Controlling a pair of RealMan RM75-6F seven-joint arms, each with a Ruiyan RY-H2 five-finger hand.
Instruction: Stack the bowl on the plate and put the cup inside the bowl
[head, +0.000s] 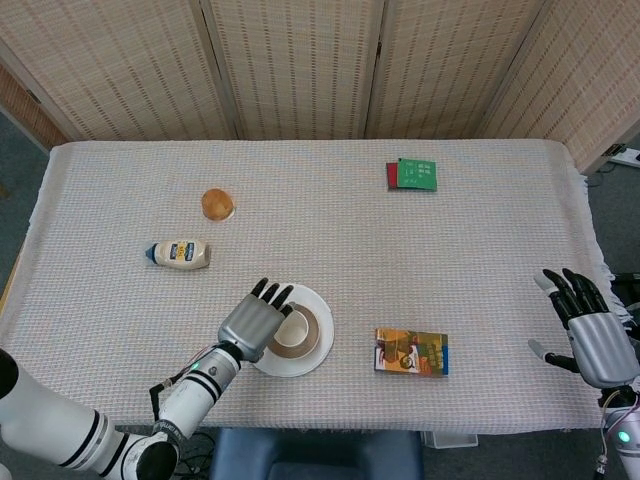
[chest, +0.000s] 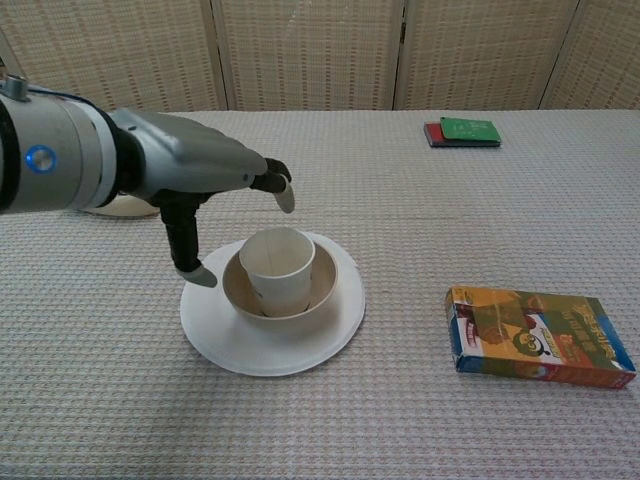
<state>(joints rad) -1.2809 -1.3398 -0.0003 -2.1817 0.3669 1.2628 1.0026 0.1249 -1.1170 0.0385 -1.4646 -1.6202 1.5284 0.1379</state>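
A white plate (chest: 325, 340) (head: 322, 354) lies near the table's front edge. On it sits a beige bowl (chest: 240, 300) (head: 318, 338), and a pale paper cup (chest: 279, 268) (head: 294, 329) stands upright inside the bowl. My left hand (chest: 195, 170) (head: 254, 321) hovers just left of and above the cup with fingers spread, holding nothing and clear of it. Open at the far right, my right hand (head: 588, 325) is seen only in the head view.
An orange snack box (chest: 540, 336) (head: 411, 352) lies right of the plate. Green and red booklets (chest: 462, 131) (head: 411, 174) sit at the back right. A mayonnaise bottle (head: 179, 254) and a bun (head: 217, 204) lie to the back left.
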